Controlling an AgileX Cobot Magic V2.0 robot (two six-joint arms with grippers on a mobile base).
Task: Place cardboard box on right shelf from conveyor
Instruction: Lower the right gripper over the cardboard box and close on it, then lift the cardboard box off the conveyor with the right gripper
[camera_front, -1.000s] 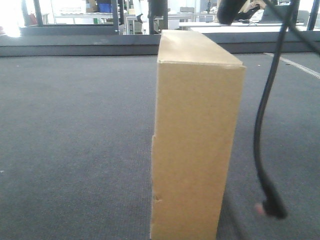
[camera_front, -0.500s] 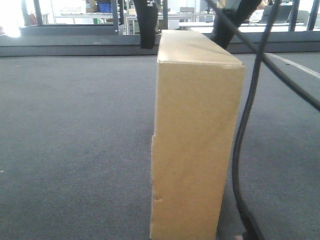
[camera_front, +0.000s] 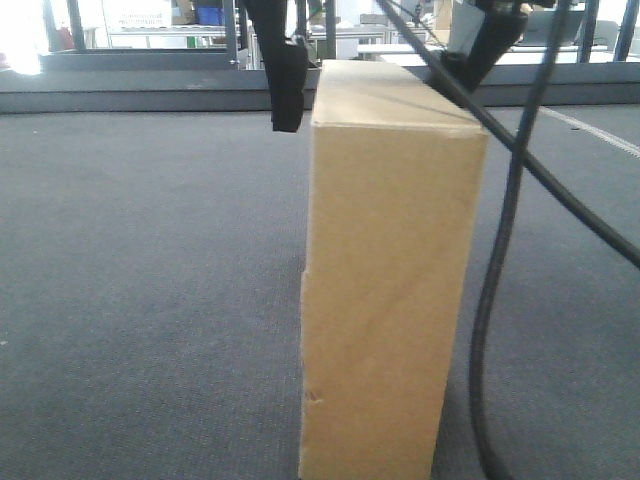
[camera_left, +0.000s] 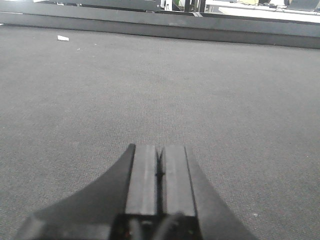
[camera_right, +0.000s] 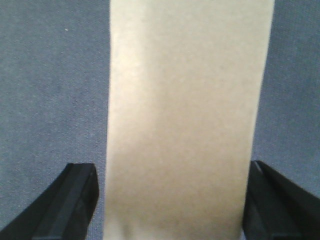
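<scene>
Box (camera_front: 390, 270) stands upright on its narrow edge on the grey belt (camera_front: 150, 280), at the centre of the front view, with one narrow face towards the camera. Its position matches that of a second ago.

Right gripper (camera_front: 371, 97): jaws spread wide, one finger on either side of the top of the box. A second ago only dark shapes showed at the upper edge of the frame. Half a second ago the fingers had reached the top of the box. The finger (camera_front: 288, 85) on the left of the frame now hangs below the top edge, just beside the left face. The wrist view confirms the straddle. A thin strip of belt shows between the left-of-frame finger and the box, while contact on the other side cannot be told.

Left gripper (camera_left: 160, 167): fingers pressed together, nothing between them, over bare belt.

Black cable (camera_front: 481, 320) hangs at the right of the front view. Its plug end, seen at the lower right a second ago, is now out of frame, and a second strand crosses diagonally.
</scene>
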